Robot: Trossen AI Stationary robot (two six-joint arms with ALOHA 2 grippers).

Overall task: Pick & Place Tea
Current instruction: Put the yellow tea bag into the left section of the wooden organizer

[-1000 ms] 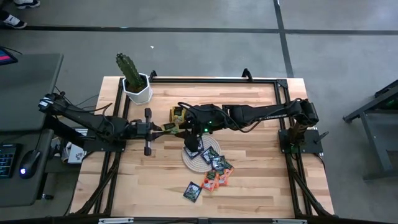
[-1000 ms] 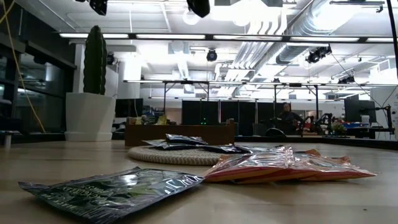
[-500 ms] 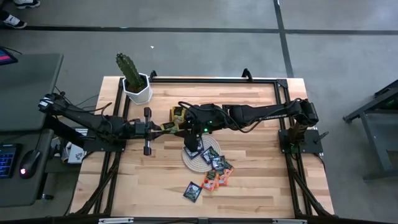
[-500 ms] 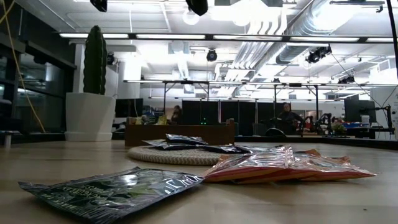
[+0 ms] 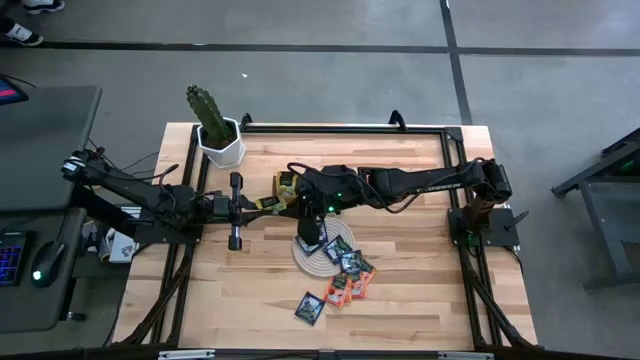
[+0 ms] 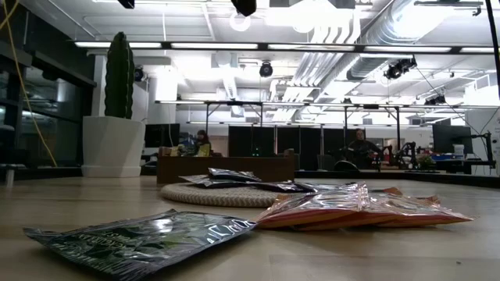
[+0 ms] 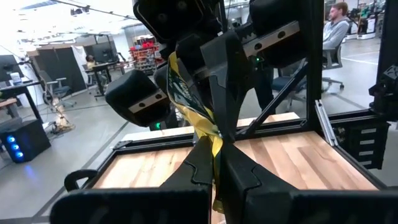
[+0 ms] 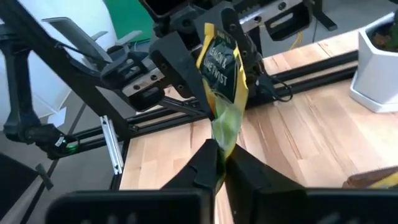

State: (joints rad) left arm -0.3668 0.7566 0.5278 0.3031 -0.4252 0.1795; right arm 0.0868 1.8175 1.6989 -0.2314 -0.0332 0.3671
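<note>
A yellow-green tea sachet [image 5: 270, 203] hangs over the table between my two grippers, just in front of the brown wooden tray [image 5: 286, 184]. My left gripper [image 5: 262, 205] comes from the left and is shut on it; my right gripper [image 5: 284, 204] comes from the right and is shut on it too. In the right wrist view the sachet [image 8: 221, 68] stands on edge. Several dark and orange-red sachets [image 5: 347, 262] lie flat on and beside the round woven mat [image 5: 300, 253]. One dark sachet [image 5: 309, 306] lies alone nearer the front edge. My left gripper pinches the sachet's edge [image 7: 215, 148] between its two fingers, coming level from the table's left. The sachet stands on edge beyond the fingers, clear of the table. My right gripper pinches the opposite edge of the same sachet [image 8: 222, 138] between its two fingers, level from the table's right. The yellow-green face rises beyond the fingertips toward my left gripper's fingers [image 8: 177, 59].
A cactus in a white pot [image 5: 218, 138] stands at the far left corner. A black frame rail [image 5: 340, 127] runs along the table's far edge. Bare wood lies at the near left and along the right side. People sit in the room far behind.
Both arms have gone up a little, their dark shapes drawing toward the top of the low view. The sachets on the mat and table have kept still.
</note>
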